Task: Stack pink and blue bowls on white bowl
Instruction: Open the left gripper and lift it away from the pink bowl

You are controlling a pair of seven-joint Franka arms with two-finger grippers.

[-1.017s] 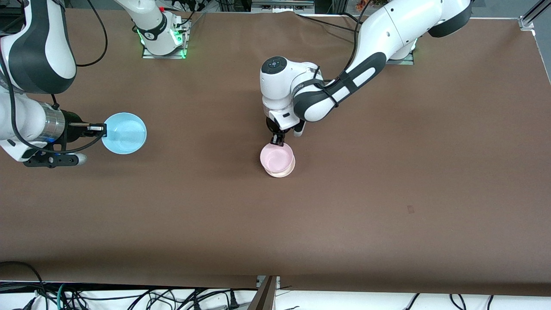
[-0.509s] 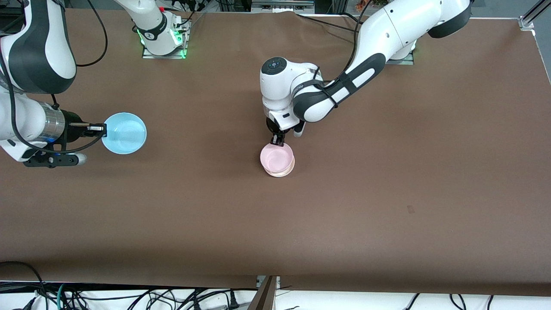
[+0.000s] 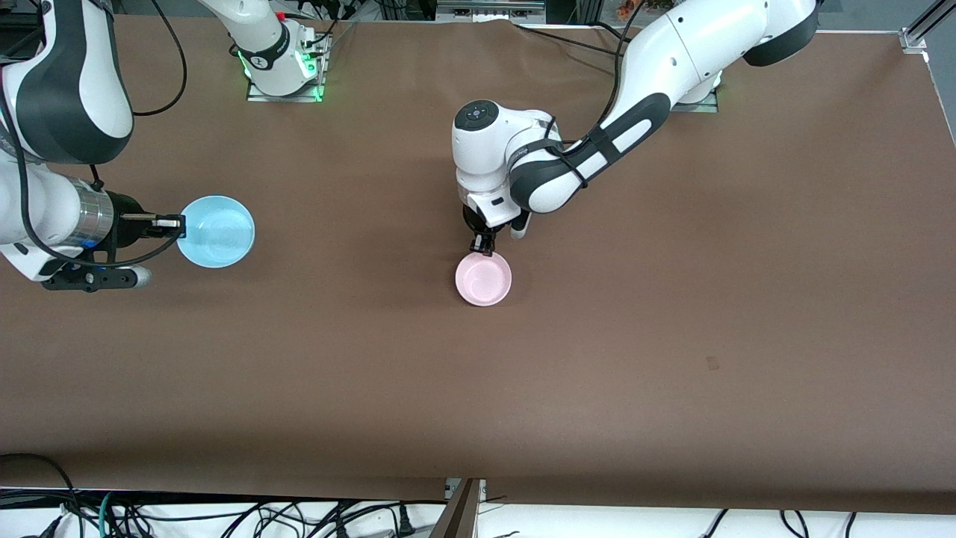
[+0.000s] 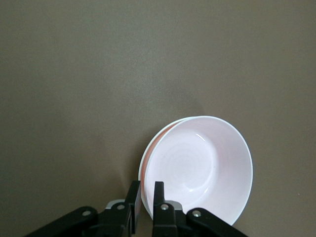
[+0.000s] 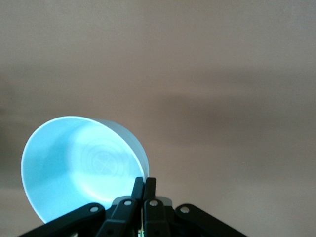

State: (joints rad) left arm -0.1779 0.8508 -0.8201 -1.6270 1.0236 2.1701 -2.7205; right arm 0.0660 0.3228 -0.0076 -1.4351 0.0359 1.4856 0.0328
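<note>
The pale pink bowl point(image 3: 483, 279) sits level, nested in the white bowl, near the table's middle. The white bowl is hidden under it in the front view. In the left wrist view only a thin white edge point(image 4: 143, 165) shows beside the pink bowl point(image 4: 197, 168). My left gripper point(image 3: 482, 243) point(image 4: 146, 195) is slightly open, with a finger on each side of the rim. My right gripper point(image 3: 178, 222) point(image 5: 144, 185) is shut on the rim of the sky blue bowl point(image 3: 216, 231) point(image 5: 79, 168) at the right arm's end of the table.
The brown table top point(image 3: 672, 336) is bare around both bowls. The two arm bases point(image 3: 284, 71) stand along the table's edge farthest from the front camera. Cables hang below the edge nearest the front camera.
The pink bowl, tilted on the white bowl before, has dropped level into it and now covers it. The left gripper has let go of it. The right arm has not moved.
</note>
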